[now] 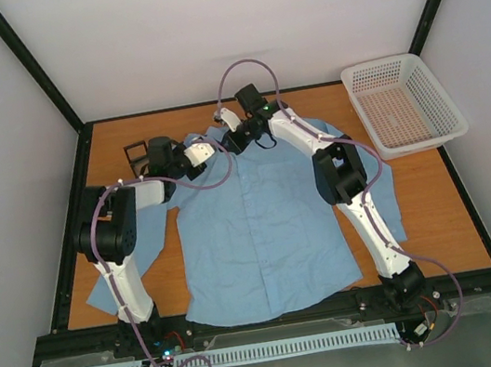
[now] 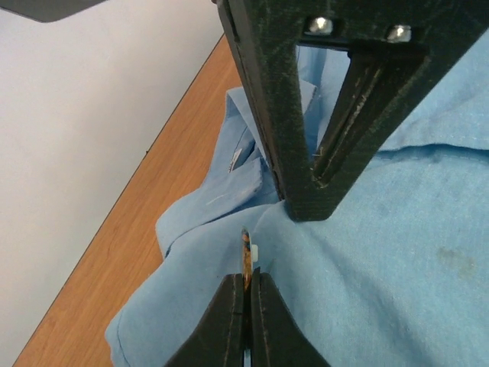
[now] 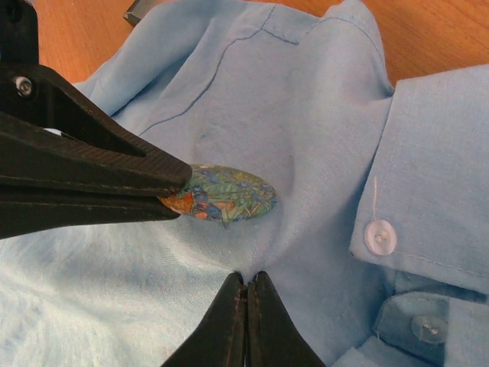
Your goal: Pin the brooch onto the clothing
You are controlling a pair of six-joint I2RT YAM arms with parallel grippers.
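Note:
The light blue shirt (image 1: 262,228) lies flat on the table, collar at the far end. Both grippers meet near the collar. My left gripper (image 2: 247,280) is shut on the brooch (image 2: 246,256), seen edge-on there, with its tip against the shirt fabric (image 2: 382,252). In the right wrist view the brooch (image 3: 229,193) is a small round disc with a green, blue and orange pattern, held from the left by the left gripper's fingers (image 3: 84,180). My right gripper (image 3: 247,277) is shut on a pinched fold of shirt (image 3: 229,84) just below the brooch.
A small black hinged box (image 1: 137,153) sits left of the collar. A white mesh basket (image 1: 402,103) stands at the far right. White shirt buttons (image 3: 380,237) lie on the placket right of the brooch. Black frame rails border the table.

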